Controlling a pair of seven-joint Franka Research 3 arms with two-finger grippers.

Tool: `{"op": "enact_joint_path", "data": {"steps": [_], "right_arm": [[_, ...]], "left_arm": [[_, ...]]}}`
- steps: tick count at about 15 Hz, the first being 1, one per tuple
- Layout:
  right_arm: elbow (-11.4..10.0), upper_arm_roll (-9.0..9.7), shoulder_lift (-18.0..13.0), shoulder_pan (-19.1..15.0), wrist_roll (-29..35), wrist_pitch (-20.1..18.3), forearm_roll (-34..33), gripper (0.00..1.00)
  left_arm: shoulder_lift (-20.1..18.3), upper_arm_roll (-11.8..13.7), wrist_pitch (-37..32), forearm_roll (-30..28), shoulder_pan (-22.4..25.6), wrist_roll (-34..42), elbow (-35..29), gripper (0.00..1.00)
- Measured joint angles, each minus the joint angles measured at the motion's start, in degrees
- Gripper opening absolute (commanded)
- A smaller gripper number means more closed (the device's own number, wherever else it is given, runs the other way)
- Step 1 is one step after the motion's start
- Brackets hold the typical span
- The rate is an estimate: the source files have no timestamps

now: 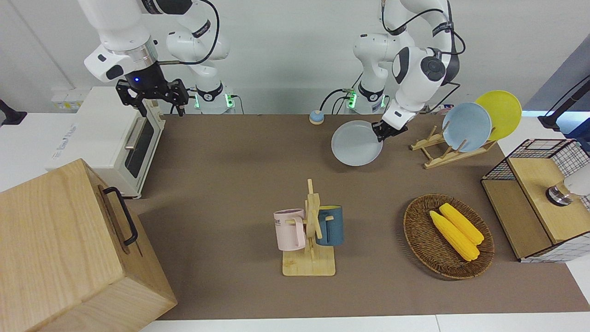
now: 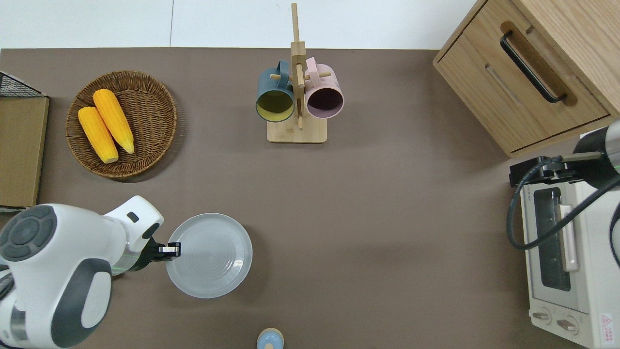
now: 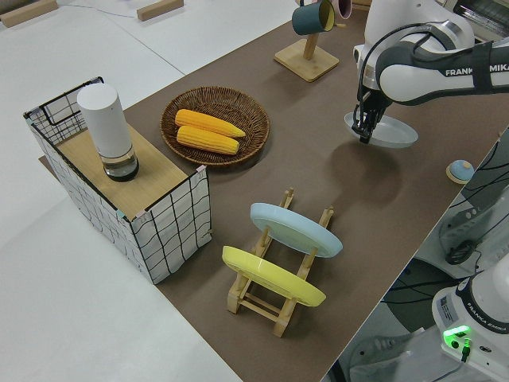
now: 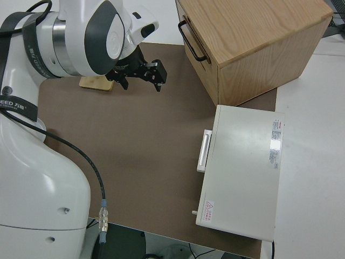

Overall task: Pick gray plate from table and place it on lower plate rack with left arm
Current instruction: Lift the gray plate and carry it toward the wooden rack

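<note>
The gray plate (image 1: 355, 144) (image 2: 213, 257) (image 3: 391, 133) hangs slightly tilted just over the table near the robots, casting a shadow on the brown mat. My left gripper (image 1: 382, 130) (image 2: 169, 249) (image 3: 364, 135) is shut on the plate's rim, on the edge facing the left arm's end of the table. The wooden plate rack (image 1: 438, 154) (image 3: 270, 296) stands beside it toward that end. It holds a light blue plate (image 1: 467, 127) and a yellow plate (image 1: 500, 113) in its higher slots, and the lowest pegs (image 1: 421, 142) are bare. My right gripper (image 1: 156, 97) (image 4: 143, 73) is parked and open.
A mug stand (image 1: 311, 230) with a pink and a blue mug sits mid-table. A wicker basket (image 1: 417, 230) holds two corn cobs. A wire crate (image 1: 525, 175), a toaster oven (image 1: 115, 138), a wooden cabinet (image 1: 69, 249) and a small blue knob (image 1: 316, 117) ring the mat.
</note>
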Motion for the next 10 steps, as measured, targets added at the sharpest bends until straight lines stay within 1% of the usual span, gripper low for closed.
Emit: {"op": "enact_joint_path", "data": {"steps": [2,6,8,10], "right_arm": [[0.0,0.0,0.0,0.0,0.0,0.0,0.0,0.983],[0.0,0.0,0.0,0.0,0.0,0.0,0.0,0.983],[0.0,0.0,0.0,0.0,0.0,0.0,0.0,0.983],[0.0,0.0,0.0,0.0,0.0,0.0,0.0,0.983]], "left_arm": [[-0.2,1.3,-5.9,0.1,0.1,0.0,4.7,0.0],[-0.2,4.1,-14.8,0.6,0.5,0.2,12.1,0.0],[-0.2,5.0,-18.2,3.2,0.6,0.2,14.5,0.0],[-0.2,5.1,-21.2,6.8,0.6,0.2,16.6,0.0]]}}
